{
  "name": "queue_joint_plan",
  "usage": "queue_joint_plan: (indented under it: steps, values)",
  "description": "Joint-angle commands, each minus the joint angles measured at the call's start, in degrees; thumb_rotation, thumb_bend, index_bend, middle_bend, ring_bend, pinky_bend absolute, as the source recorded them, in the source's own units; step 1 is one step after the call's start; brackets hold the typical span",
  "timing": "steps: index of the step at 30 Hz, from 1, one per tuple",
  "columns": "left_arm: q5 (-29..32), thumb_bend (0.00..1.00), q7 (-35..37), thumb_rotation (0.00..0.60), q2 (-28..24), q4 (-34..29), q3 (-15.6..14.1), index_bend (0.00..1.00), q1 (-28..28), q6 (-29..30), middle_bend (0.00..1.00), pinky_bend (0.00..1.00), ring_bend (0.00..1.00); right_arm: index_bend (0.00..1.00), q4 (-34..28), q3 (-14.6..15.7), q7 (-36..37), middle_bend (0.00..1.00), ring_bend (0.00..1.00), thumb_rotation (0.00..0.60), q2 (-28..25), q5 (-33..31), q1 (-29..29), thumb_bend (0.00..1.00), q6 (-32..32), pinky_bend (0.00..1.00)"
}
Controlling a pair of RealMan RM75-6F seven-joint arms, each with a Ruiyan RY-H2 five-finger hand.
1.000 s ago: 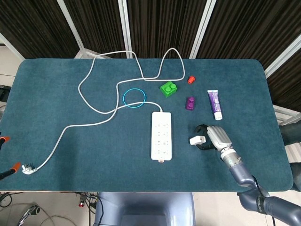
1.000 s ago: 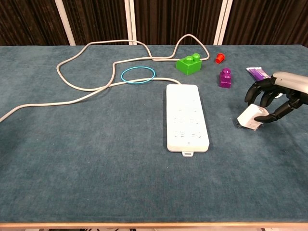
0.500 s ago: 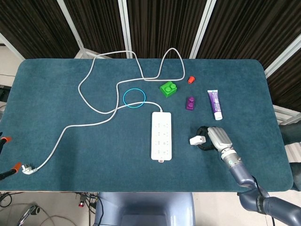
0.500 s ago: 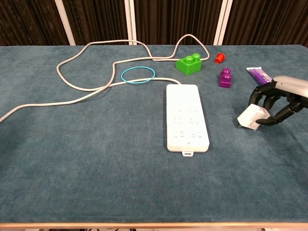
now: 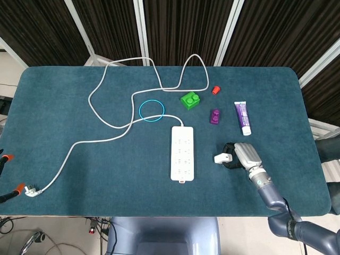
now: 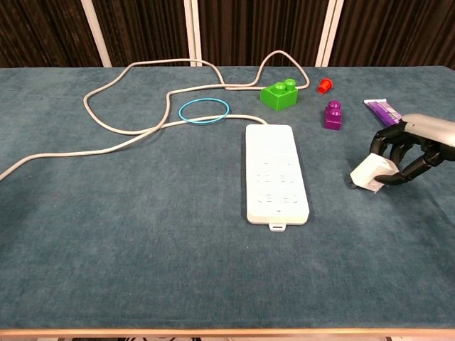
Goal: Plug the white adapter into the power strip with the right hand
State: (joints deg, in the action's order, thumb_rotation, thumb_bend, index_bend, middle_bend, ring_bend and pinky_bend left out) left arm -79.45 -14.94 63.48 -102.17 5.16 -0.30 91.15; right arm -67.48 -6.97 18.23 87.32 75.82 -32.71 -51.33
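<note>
**One adapter, one hand closing in**

One second back the right hand had its dark fingers spread looser over the white adapter; now they've curled tighter around it, and the adapter has barely shifted on the tabletop. It looks like a grasp being settled, not a lift: the adapter seems still down on the cloth, to the right of the power strip and apart from it. The fingers are narrow and wrapped on the adapter; how firm the hold is, I can't tell. The left hand shows only at the left edge of the head view.

Next comes the carry leftward to the strip's sockets, and the plug side will need turning downward.

Materials now. The adapter is a small, hard white block with squared edges. The strip is a long, flat, white plastic slab with rows of sockets, its pale cord looping far left across the table. The tabletop wears a teal, felt-like cloth, soft and matte.
</note>
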Motion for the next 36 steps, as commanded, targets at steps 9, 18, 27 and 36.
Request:
queue_joint_plan:
  steps: [9,18,27,36]
  values:
    - [0.04,0.13,0.09,0.600,-0.07,-0.05,-0.05,0.27,-0.06,-0.20,0.10,0.09,0.04,0.62,-0.43,0.13,0.55,0.50,0.55,0.600,-0.27,0.71,-0.05,0.44,0.17,0.39]
    - [0.12,0.13,0.50,0.600,-0.26,-0.07,-0.02,0.27,-0.02,-0.23,0.10,0.10,0.04,0.73,-1.48,-0.17,-0.13,0.58,0.62,0.600,-1.22,1.77,-0.64,0.48,-0.38,0.43]
    - [0.59,0.13,1.59,0.600,-0.64,-0.09,0.21,0.28,-0.06,-0.55,0.10,0.10,0.04,0.77,-6.00,-1.82,-4.10,0.59,0.62,0.600,-5.49,0.84,-3.35,0.48,2.55,0.43]
    - [0.80,0.14,3.10,0.600,-1.28,0.00,0.27,0.28,-0.02,-0.86,0.10,0.10,0.04,0.79,-14.70,-5.54,-15.51,0.59,0.62,0.600,-12.79,-4.79,-10.17,0.48,10.34,0.45]
